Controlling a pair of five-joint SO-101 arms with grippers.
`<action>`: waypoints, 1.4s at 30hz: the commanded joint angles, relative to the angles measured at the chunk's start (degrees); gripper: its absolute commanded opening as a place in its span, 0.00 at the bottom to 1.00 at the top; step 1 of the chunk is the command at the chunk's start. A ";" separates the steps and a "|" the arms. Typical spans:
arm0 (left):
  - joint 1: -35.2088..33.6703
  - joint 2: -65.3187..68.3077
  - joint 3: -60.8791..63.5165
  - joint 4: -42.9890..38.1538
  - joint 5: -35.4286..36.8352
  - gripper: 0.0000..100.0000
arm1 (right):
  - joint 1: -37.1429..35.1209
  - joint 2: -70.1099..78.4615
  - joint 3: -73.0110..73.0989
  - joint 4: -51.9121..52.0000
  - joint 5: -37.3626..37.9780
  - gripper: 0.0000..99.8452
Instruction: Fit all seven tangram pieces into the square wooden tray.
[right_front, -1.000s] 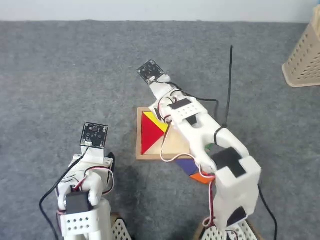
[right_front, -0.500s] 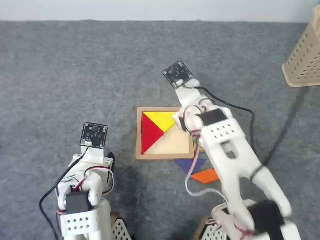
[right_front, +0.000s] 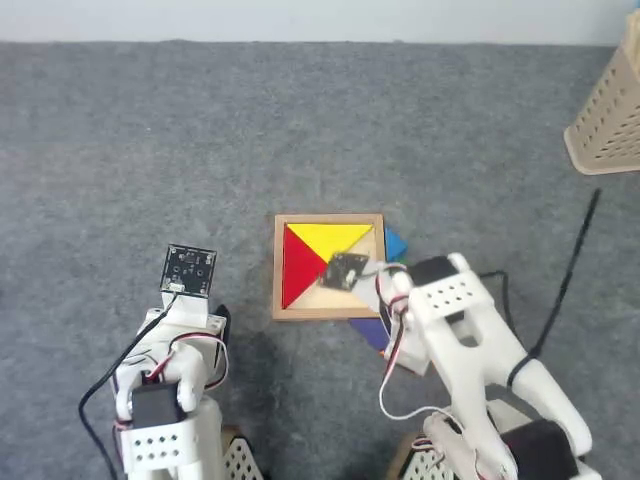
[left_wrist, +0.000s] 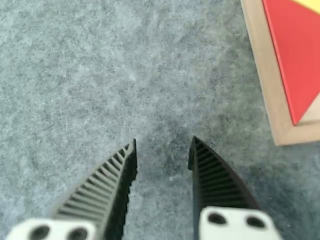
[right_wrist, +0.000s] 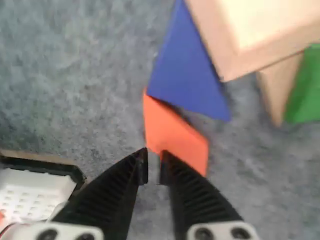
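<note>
Grey felt covers the worktop, and two white arms stand at its near edge, with one beige slatted basket (right_front: 610, 110) off in the far right corner. One square wooden tray (right_front: 279, 270) lies in the middle. Two pieces sit flat inside it: a yellow triangle (right_front: 330, 238) along the far side and a red triangle (right_front: 298, 272) along the left side, meeting near the centre. The remaining floor of the tray is bare wood.

Four coloured pieces can be counted outside the tray. A light blue piece (right_front: 396, 243) is just beside its right rim. A dark blue triangle (right_wrist: 187, 70) touches its near right corner. An orange piece (right_wrist: 175, 135) touches that triangle's tip. A green piece (right_wrist: 305, 85) lies farther along the rim.

The right hand (right_wrist: 153, 167) is narrow, with only a thin slit between its tips, which sit right at the orange piece's near edge. The left hand (left_wrist: 162, 155) is moderately wide with bare felt between its fingers, near the tray's left front corner but apart from it.
</note>
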 joint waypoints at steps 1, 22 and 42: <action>0.09 -0.35 -0.66 0.26 -0.26 0.17 | 0.13 -2.68 3.08 -4.35 1.14 0.15; 0.09 -0.35 -0.66 0.26 -0.26 0.17 | 8.31 -2.68 4.75 -10.33 -1.58 0.21; 0.09 -0.35 -0.66 0.26 -0.26 0.17 | 5.05 -0.04 2.11 -1.98 2.99 0.23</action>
